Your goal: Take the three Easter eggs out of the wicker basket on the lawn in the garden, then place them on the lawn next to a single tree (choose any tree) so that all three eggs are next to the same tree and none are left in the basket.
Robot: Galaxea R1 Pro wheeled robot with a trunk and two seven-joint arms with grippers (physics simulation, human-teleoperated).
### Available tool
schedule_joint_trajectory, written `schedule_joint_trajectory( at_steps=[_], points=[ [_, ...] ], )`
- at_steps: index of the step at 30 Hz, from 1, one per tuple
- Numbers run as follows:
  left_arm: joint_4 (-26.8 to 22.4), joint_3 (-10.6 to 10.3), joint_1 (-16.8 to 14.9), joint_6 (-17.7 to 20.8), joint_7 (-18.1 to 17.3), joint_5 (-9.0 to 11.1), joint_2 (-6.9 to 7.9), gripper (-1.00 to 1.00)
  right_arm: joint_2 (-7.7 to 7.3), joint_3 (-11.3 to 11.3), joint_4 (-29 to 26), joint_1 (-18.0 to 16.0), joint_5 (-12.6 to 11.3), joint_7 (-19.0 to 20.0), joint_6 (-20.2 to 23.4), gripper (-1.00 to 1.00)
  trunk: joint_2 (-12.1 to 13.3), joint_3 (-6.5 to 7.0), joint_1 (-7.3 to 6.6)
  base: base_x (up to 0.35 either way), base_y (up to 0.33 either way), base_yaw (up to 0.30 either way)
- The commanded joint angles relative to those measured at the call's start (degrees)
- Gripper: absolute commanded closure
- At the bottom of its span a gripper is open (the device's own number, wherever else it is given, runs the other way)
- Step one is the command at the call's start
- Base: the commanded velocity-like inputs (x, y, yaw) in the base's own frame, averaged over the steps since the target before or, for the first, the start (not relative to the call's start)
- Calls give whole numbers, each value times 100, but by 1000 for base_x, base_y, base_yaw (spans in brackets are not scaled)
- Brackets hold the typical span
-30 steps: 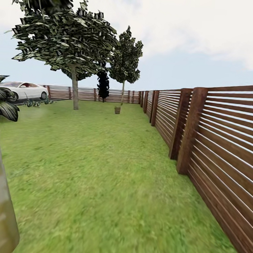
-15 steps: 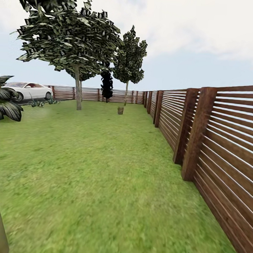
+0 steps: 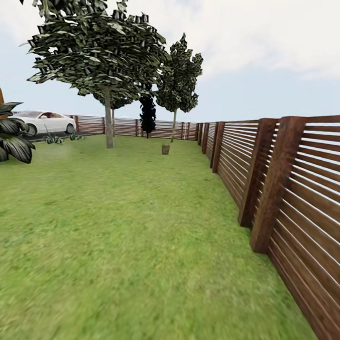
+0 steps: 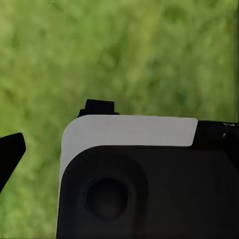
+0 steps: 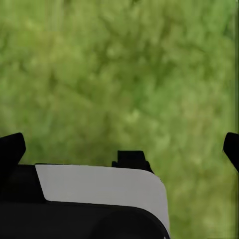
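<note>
Wicker basket (image 3: 165, 149) far off on lawn (image 3: 126, 227) beside slim tree (image 3: 174, 125); right hand (image 5: 122, 149) spread and empty, left hand (image 4: 15, 154) state indeterminate; risk: base clipping fence (image 3: 289, 197) while driving.

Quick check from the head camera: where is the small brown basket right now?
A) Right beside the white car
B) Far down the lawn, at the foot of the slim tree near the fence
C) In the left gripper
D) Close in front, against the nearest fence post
B: the basket sits far off on the lawn, at the base of the slim tree near the fence.
</note>
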Motion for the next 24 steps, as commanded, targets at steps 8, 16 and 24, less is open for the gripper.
schedule_joint_trajectory(
  at_steps=[8,16,24],
  points=[
    [-9,13,2,8,-28,56,1,-100,0,0,6,-3,0,1,-18,-100,-2,-5,3,316,-91,1],
    [-7,11,2,8,-28,56,1,-100,0,2,5,-3,0,1,-13,-100,-2,-5,3,316,-89,0],
    [-8,9,2,8,-28,56,1,-100,0,3,7,-3,0,1,-12,-100,-2,-5,3,316,-67,0]
  ],
)
